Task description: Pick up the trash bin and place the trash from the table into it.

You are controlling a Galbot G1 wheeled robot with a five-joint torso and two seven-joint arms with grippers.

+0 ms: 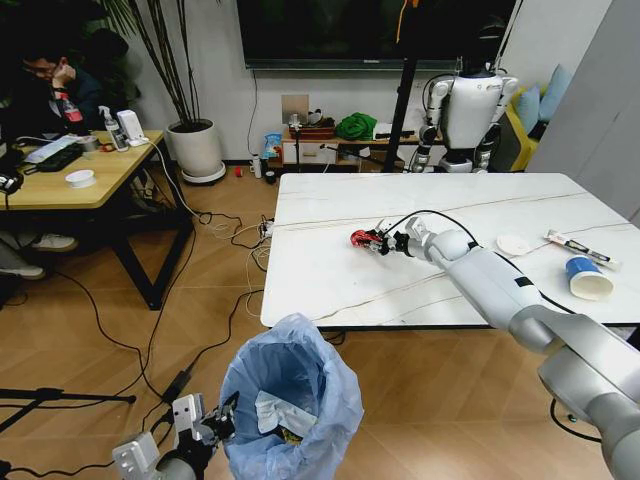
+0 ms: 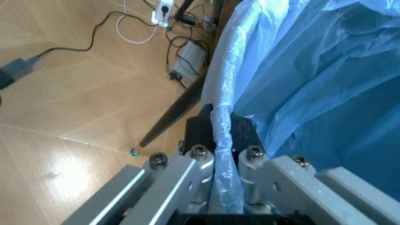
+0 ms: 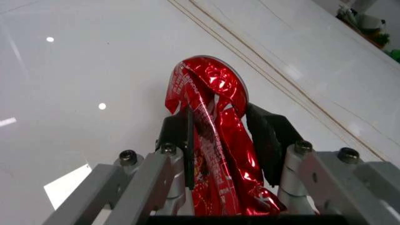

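The trash bin (image 1: pixel 292 395), lined with a crinkled light-blue bag, hangs low in front of the table (image 1: pixel 330 290), with a white tissue (image 1: pixel 272 412) inside. My left gripper (image 1: pixel 218 424) is shut on its rim; the left wrist view shows the bag's edge (image 2: pixel 220 123) pinched between the black fingers (image 2: pixel 201 123). My right arm reaches over the marble top, and its gripper (image 1: pixel 378 241) is shut on a red crushed can (image 1: pixel 362 238) at table level. In the right wrist view the can (image 3: pixel 212 108) sits between the pads (image 3: pixel 180 131). A white disc (image 1: pixel 513 244), a printed tube (image 1: pixel 580 248) and a blue cup (image 1: pixel 586 278) lie to the right.
A yellow wooden desk (image 1: pixel 100 180) with a seated person stands at the left, with a white plant pot (image 1: pixel 196 150) behind it. Cables (image 1: pixel 210 220) trail over the wooden floor. Another robot (image 1: pixel 465 110) and a low shelf stand beyond the table's far edge.
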